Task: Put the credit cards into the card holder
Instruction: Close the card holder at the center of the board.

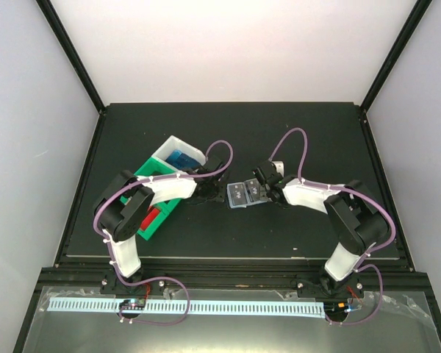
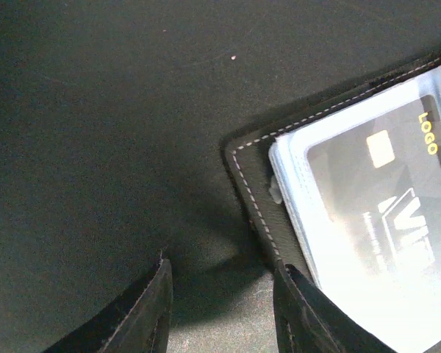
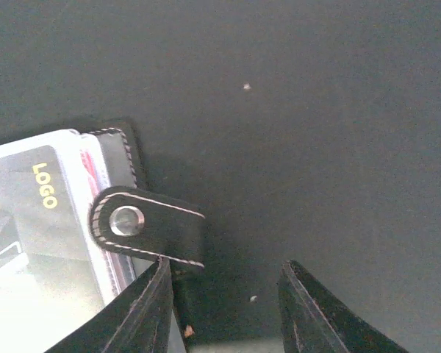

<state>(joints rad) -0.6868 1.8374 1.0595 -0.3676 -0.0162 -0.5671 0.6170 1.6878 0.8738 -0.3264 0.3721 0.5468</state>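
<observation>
Since the card holder (image 1: pixel 240 195) lies spread open on the worktop (image 1: pixel 279 132) with its long axis running from one arm across to the other, what matters to me is that a tool sits at each end of it. The left tool (image 2: pixel 220 316) is at the holder's left end. In its wrist view the stitched corner lies just right of the jaws, which stand partly apart with only bare worktop between them, gripping nothing. The right tool (image 3: pixel 228 316) is at the holder's right end, where the snap strap (image 3: pixel 143 228) sticks out. Its jaws are likewise partly apart and empty, with one finger (image 3: pixel 143 312) right at the strap's tip. A dark card (image 2: pixel 397 191) marked LOGO shows in a clear pocket. Both tools look about equally near, and I judge the right one better placed for the strap.
</observation>
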